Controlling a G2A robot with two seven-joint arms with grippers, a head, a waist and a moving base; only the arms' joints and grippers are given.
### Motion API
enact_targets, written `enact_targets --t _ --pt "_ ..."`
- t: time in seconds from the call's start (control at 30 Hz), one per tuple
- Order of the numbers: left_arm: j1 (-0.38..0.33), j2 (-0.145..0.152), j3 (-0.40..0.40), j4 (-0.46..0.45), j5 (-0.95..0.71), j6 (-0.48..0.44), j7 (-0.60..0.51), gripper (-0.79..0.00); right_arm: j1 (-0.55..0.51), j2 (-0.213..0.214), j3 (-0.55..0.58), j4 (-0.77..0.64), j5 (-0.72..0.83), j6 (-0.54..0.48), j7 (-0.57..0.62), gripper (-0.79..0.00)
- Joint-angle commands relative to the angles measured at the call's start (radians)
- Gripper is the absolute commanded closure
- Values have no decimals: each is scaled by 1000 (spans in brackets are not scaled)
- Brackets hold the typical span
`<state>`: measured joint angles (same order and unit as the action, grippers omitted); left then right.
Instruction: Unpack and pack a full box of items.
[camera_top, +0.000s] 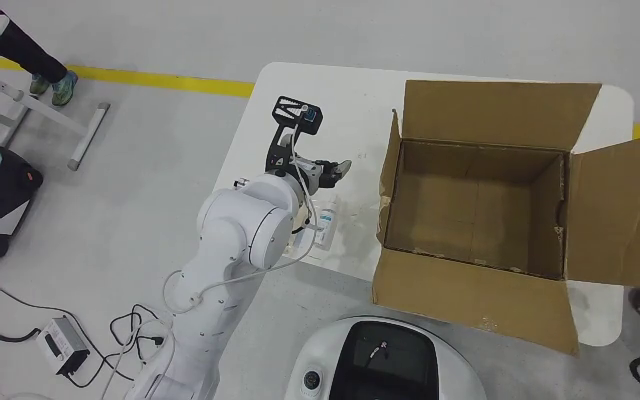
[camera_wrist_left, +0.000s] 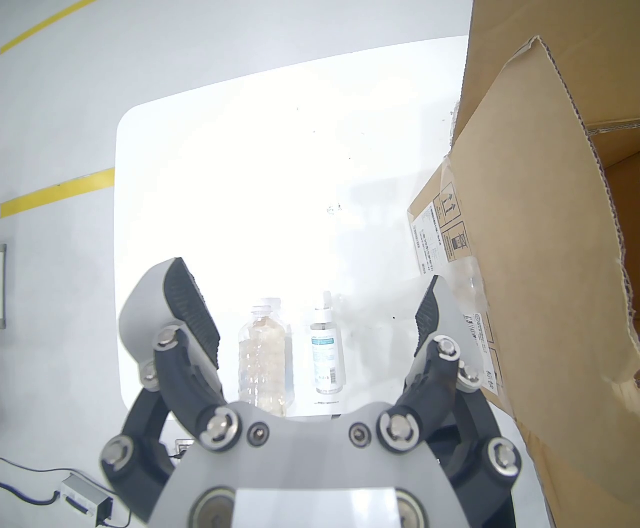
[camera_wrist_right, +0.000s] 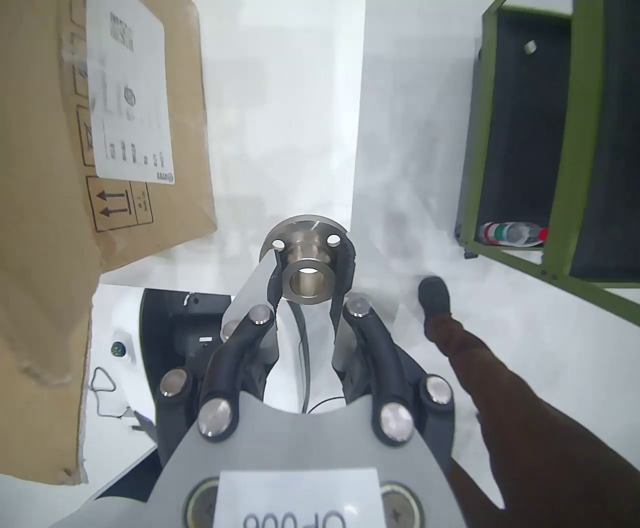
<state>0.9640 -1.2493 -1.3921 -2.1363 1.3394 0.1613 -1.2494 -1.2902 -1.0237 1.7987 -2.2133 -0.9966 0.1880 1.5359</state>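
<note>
Two bottles, a clear plastic bottle (camera_wrist_left: 262, 357) and a spray bottle (camera_wrist_left: 327, 350), sit near the table (camera_wrist_left: 250, 175) edge by the cardboard box (camera_wrist_left: 540, 250). The wide-open left gripper (camera_wrist_left: 310, 295) could knock one off, while the right gripper (camera_wrist_right: 308, 280) clamps a flanged bushing (camera_wrist_right: 305, 235).

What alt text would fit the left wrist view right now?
The open left pincer hangs over a white table, where a clear bottle and a spray bottle sit side by side near it. A cardboard box stands beside them, its flap edge ragged.
</note>
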Motion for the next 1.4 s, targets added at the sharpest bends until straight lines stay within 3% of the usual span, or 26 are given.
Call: enact_targets --t 0.0,0.67,1.13,1.23,1.37 --pt "0 0 0 0 0 0 0 -785 -15 0 -27 19 -13 20 0 0" --pt "0 0 0 0 0 0 0 -785 6 -3 -175 203 -103 36 -91 0" --pt "0 0 0 0 0 0 0 -785 56 -10 -266 256 -122 30 -93 0" --pt "0 0 0 0 0 0 0 -785 62 -11 -274 265 -127 28 -89 -102" --pt "0 0 0 0 0 0 0 -785 70 -11 -286 274 -132 23 -88 -99"
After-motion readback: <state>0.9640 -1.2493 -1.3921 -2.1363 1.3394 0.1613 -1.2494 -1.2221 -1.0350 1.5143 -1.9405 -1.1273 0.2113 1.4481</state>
